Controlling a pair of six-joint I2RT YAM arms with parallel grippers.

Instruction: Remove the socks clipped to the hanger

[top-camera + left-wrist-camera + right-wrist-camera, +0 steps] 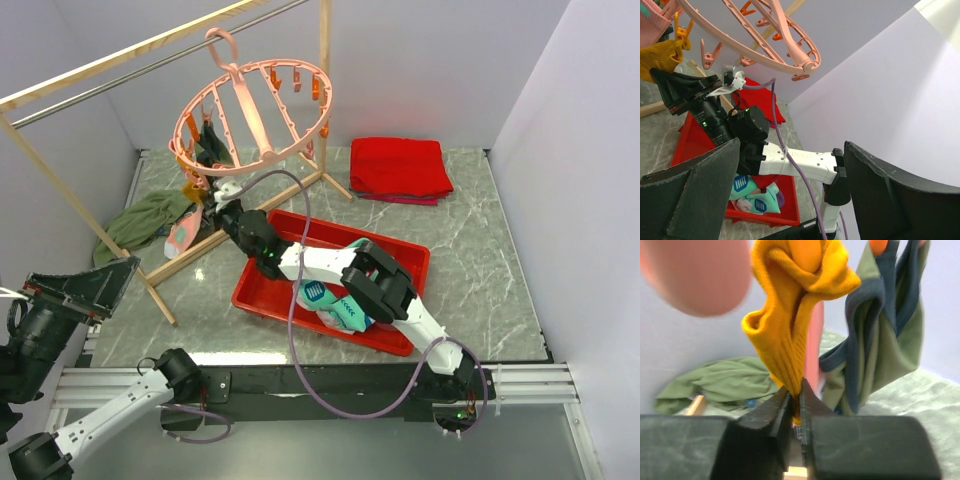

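One sock governs the next move: the yellow sock (790, 330), which hangs from a clip on the hanger (247, 110).

1. Grip. The right gripper (796, 390) is closed on the lower end of the yellow sock; the jaws stand almost together with the fabric pinched between them.
2. Axis. The sock's long axis runs vertically, clip end up and gripped end down. The gripper sits directly below the clip, so release probably calls for a pull down and away from the ring.
3. Neighbour. A dark green sock (875, 340) hangs just beside the yellow one and could be dragged along.
4. Arms. The right arm is at the hanger. The left gripper (790, 145) is well apart at the near left, jaws spread wide and empty.
5. Containers. The red tray (420, 255) lies under the right arm and holds several teal patterned socks (330, 305). A pink sock (183, 235) hangs outside it, from the hanger above the table.
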